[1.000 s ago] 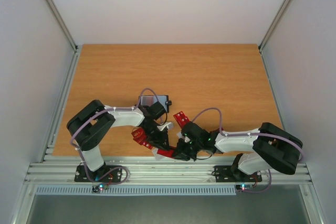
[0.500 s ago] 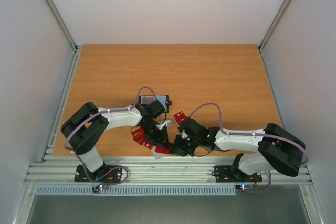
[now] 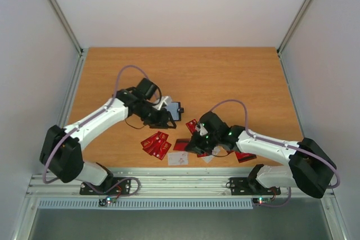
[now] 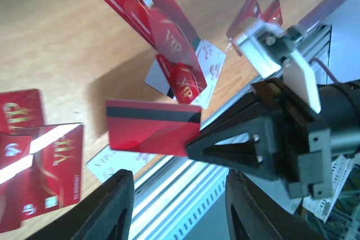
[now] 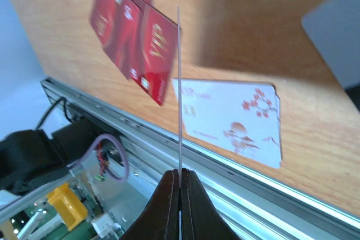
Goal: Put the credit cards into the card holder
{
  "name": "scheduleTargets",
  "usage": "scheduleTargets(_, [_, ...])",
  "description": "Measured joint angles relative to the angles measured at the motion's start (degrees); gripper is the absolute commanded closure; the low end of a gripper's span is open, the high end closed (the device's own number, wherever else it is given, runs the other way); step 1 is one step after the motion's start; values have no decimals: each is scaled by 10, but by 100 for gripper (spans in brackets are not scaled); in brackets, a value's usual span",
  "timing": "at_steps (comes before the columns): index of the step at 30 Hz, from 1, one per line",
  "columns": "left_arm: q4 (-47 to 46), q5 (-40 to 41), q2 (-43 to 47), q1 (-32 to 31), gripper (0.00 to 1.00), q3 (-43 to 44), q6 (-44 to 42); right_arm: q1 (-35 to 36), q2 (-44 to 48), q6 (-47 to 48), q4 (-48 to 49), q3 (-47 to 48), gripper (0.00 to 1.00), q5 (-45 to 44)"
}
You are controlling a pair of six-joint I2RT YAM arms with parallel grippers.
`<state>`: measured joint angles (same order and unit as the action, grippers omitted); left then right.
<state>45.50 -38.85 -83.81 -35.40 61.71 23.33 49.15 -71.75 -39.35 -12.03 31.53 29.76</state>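
Note:
My right gripper (image 5: 180, 172) is shut on a red credit card (image 4: 152, 127) with a black stripe, which shows edge-on in the right wrist view and hangs just above the table's near edge. In the top view this gripper (image 3: 190, 144) sits among loose credit cards: a red cluster (image 3: 156, 144), a white one (image 3: 179, 158) and more red ones (image 3: 194, 125). The left gripper (image 4: 177, 195) is open with nothing between its fingers. It hovers (image 3: 163, 121) beside the black card holder (image 3: 173, 109), which lies open on the wood.
The aluminium rail (image 3: 180, 181) runs along the table's near edge just under the right gripper. A white blossom-printed card (image 5: 230, 122) lies by that edge. Another red card (image 3: 244, 155) lies partly under the right forearm. Bare wood (image 3: 225, 77) stretches behind the arms.
The left gripper has opened, let go of the red card and swung back up-left towards the card holder. The right gripper has shut on that card and holds it alone.

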Motion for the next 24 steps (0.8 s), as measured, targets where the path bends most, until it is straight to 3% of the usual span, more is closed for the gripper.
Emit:
scheduleTargets(12, [123, 2, 58, 118, 40, 111, -107, -129, -19, 181, -167, 220, 99, 117])
scheduleTargets(24, [133, -78, 45, 125, 42, 189, -185, -164, -95, 430, -345, 357, 99, 251])
